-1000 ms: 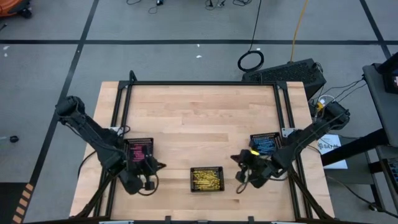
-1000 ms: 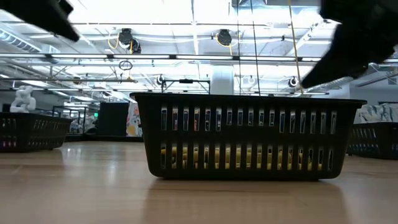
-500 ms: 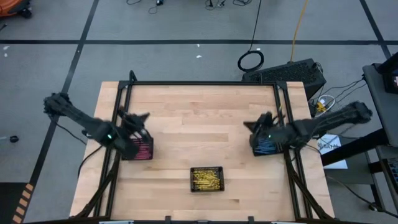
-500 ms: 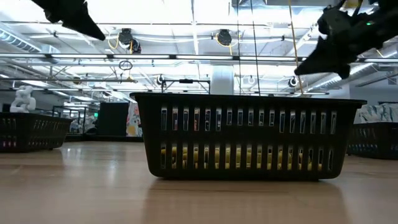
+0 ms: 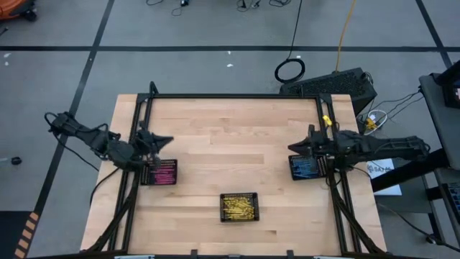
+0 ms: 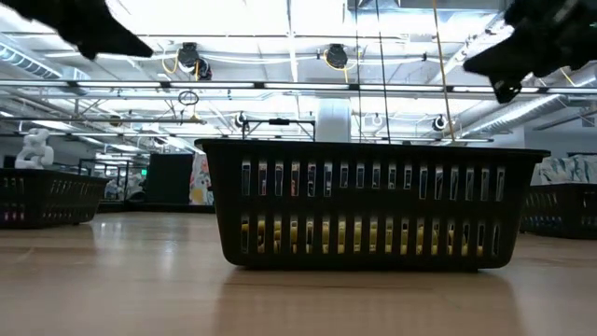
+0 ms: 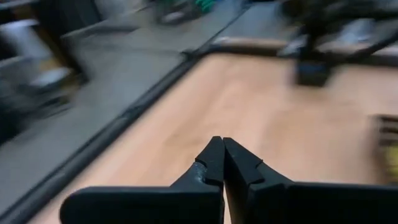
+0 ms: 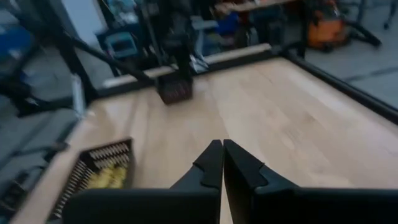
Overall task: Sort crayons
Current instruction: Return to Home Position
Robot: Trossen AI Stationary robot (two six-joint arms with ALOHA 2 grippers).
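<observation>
1. Left hand (image 5: 161, 141), fingers shut tight on nothing, hangs above the table (image 5: 230, 137) at its left side, just past the far edge of the left tray (image 5: 162, 185).
2. Pink crayons (image 5: 164, 174) lie in that left tray.
3. Yellow crayons (image 5: 239, 207) fill the middle tray (image 5: 222, 207), which sits near the table's near edge, well apart from both hands.
4. Right hand (image 5: 293, 147), also closed and empty, hangs at the table's right side by the far-left corner of the right tray (image 5: 305, 179), where the blue crayons (image 5: 303, 168) lie.

Yellow crayons (image 5: 238, 207), pink crayons (image 5: 164, 174) and blue crayons (image 5: 302, 168) fill black slotted trays (image 6: 373, 201) on a pale wooden table (image 5: 230, 137).
</observation>
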